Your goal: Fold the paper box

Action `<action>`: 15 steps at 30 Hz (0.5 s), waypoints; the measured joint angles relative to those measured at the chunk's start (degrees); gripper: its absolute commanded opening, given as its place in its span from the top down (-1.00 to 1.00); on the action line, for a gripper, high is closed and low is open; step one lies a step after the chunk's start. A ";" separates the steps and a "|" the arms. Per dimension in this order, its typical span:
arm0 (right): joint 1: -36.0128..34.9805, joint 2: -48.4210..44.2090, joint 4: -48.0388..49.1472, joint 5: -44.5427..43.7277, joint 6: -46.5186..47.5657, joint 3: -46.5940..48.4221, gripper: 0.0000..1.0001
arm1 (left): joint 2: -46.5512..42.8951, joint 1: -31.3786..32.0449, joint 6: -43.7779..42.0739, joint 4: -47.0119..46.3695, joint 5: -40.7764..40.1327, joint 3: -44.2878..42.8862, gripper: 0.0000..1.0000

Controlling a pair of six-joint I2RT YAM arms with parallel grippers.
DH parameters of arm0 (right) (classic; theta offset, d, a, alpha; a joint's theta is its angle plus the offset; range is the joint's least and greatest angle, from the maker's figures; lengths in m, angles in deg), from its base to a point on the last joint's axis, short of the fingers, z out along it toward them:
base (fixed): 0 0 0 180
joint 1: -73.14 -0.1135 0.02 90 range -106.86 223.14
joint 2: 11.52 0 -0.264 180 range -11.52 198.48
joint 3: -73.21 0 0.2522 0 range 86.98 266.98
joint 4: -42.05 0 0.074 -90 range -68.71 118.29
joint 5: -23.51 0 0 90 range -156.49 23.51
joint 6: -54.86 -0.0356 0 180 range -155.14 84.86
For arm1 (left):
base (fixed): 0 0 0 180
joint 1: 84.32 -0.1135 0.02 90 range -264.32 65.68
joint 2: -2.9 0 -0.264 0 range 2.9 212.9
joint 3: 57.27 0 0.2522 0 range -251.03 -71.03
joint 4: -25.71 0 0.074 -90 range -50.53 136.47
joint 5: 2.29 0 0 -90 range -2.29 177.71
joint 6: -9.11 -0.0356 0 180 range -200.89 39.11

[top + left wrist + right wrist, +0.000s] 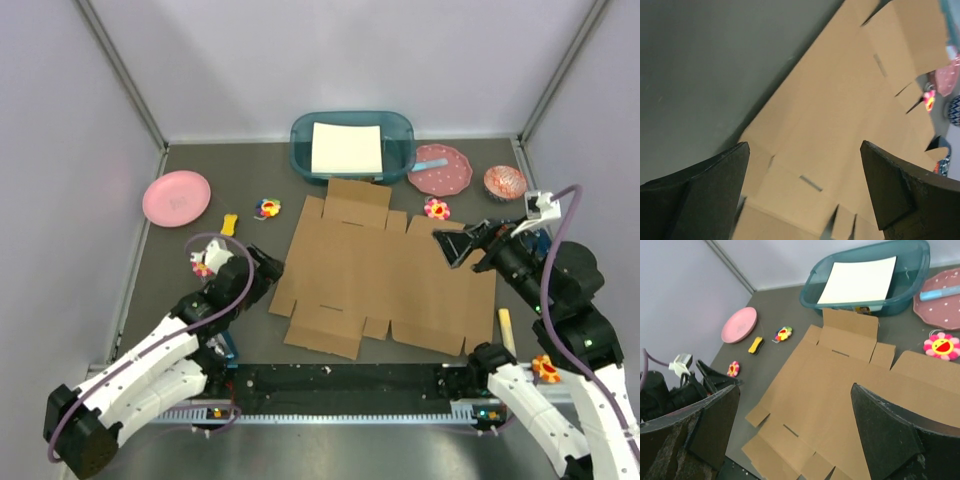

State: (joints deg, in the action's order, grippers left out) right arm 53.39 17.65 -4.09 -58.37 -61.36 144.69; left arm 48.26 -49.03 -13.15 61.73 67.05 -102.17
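Plain brown die-cut cardboard paper box lies flat on the surface, no fold yet made, both arms' jaws spread wide and empty.

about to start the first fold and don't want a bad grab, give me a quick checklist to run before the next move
1. paper box lying flat, flaps unfolded: ok
2. left gripper open and empty, at the box's left edge: ok
3. right gripper open and empty, over the box's right part: ok
4. Far flap clear of the teal bin: cannot tell, they sit very close
5. flower toy off the cardboard: ok, it lies just beyond the far edge
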 measured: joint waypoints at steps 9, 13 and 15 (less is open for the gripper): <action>0.00 -0.09 1.57 0.98 -2.21 -4.81 -0.87 | -19.54 6.12 17.05 10.32 -1.42 18.12 -0.97; 0.00 0.02 2.60 1.38 -3.50 -7.06 -0.86 | -23.63 6.56 20.79 2.56 0.02 23.80 -0.90; 0.00 0.20 3.23 1.68 -3.96 -7.56 -0.86 | -22.69 6.80 21.33 -3.02 0.96 25.57 -0.86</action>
State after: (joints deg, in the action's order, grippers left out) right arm 53.39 17.84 -0.85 -56.69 -65.31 137.13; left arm 25.58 -42.24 8.18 58.72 68.01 -76.59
